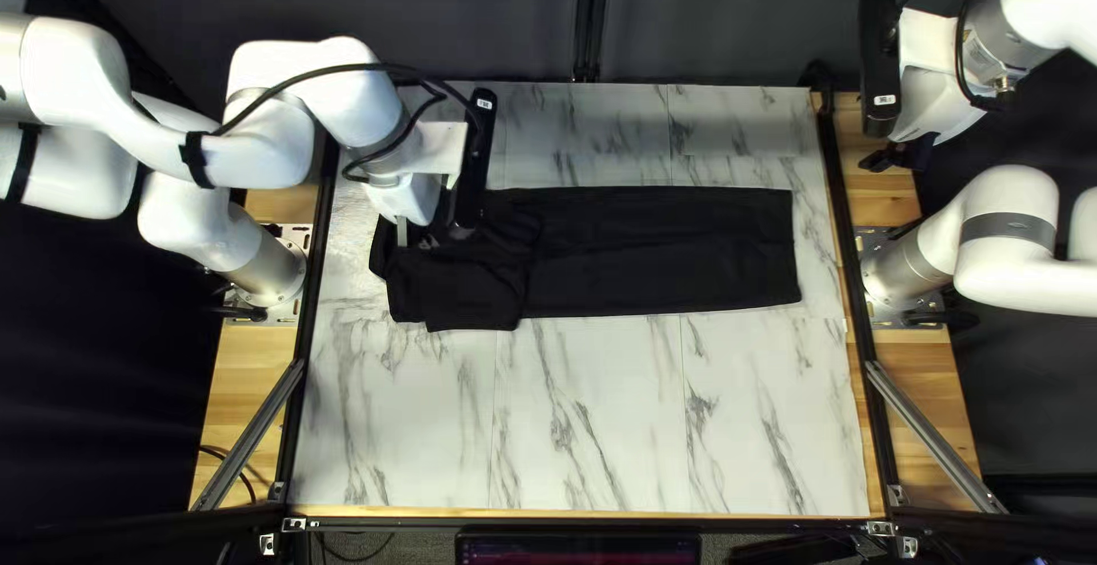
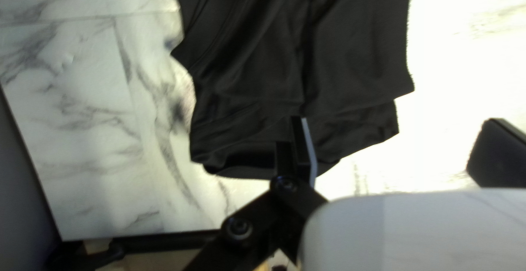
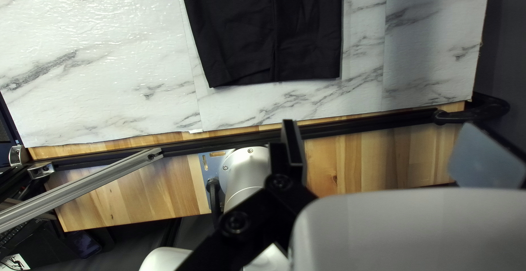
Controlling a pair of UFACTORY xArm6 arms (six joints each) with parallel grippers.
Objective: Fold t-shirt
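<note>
A black t-shirt [image 1: 634, 252] lies as a long folded strip across the marble table [image 1: 600, 411], and its left end [image 2: 287, 57] is doubled over in rumpled layers. My left gripper [image 1: 433, 238] hovers over that left end, open; in the left wrist view the gripper [image 2: 398, 147] has one finger [image 2: 302, 139] above the cloth's edge and nothing between its fingers. My right gripper [image 1: 891, 154] is raised beyond the table's right edge. It is open and empty in its own view [image 3: 386, 147], with the shirt's right end [image 3: 267, 28] lying flat ahead of it.
Wooden side strips [image 1: 866, 196] and black metal rails [image 3: 328, 133] border the table. The right arm's base [image 1: 900, 278] stands on the wood at the right, the left arm's base [image 1: 257, 278] at the left. Bare marble stretches in front of the shirt.
</note>
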